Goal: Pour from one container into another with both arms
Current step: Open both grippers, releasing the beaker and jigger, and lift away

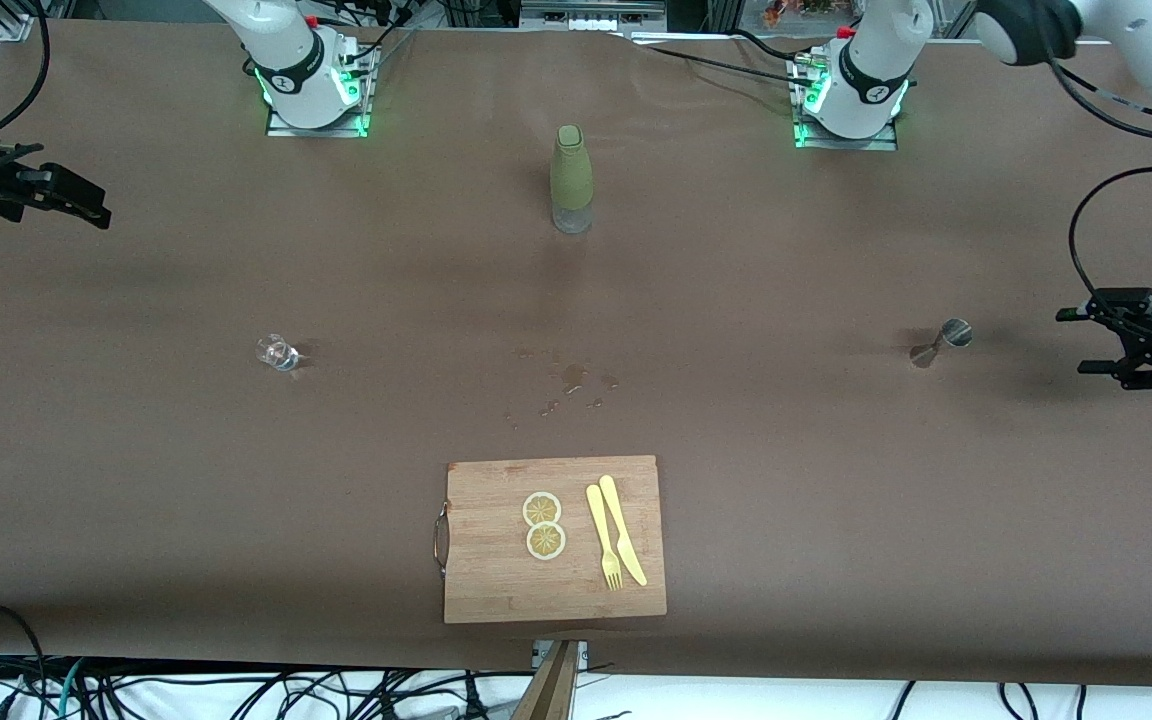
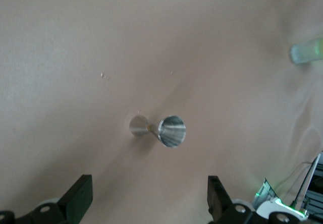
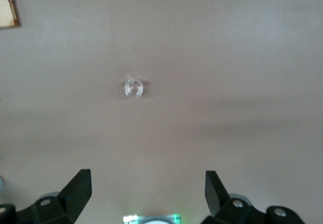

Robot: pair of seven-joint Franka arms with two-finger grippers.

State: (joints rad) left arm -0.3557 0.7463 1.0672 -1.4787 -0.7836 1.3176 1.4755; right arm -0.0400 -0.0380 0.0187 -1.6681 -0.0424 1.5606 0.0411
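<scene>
Nearest the camera, a cutting board (image 1: 554,540) carries two lemon slices (image 1: 543,525) and a yellow knife and fork (image 1: 616,543).

Now the jaws. Left gripper (image 2: 151,199): jaws spread wide, holding nothing, hanging over the tabletop (image 1: 836,480) at the left arm's end with the jigger (image 2: 158,129) in its sights. That little steel jigger stands upright, on its own, toward the left arm's end, gripper just beside it in the front view. Right gripper (image 3: 149,193): also wide apart, also holding nothing, over the right arm's end, with the small clear glass (image 3: 133,88) well below it. The glass stands upright toward that end, about as far from the camera as the jigger, the two well apart.

Between them, farther from the camera, a green-sleeved bottle (image 1: 571,180) stands capped and upright. Some wet spots (image 1: 566,385) mark the tabletop between bottle and board.

How far along? Hard to call. Both vessels stand free and both arms are drawn out to the sides, which suits arms lining up to pick, and equally suits vessels set back down once the pour is over. Whether the glass holds liquid, I can't tell. Those droplets say liquid has hit the surface, no more.

Pose: both arms swung outward, wrists pointing the jaws down toward their own vessel.
</scene>
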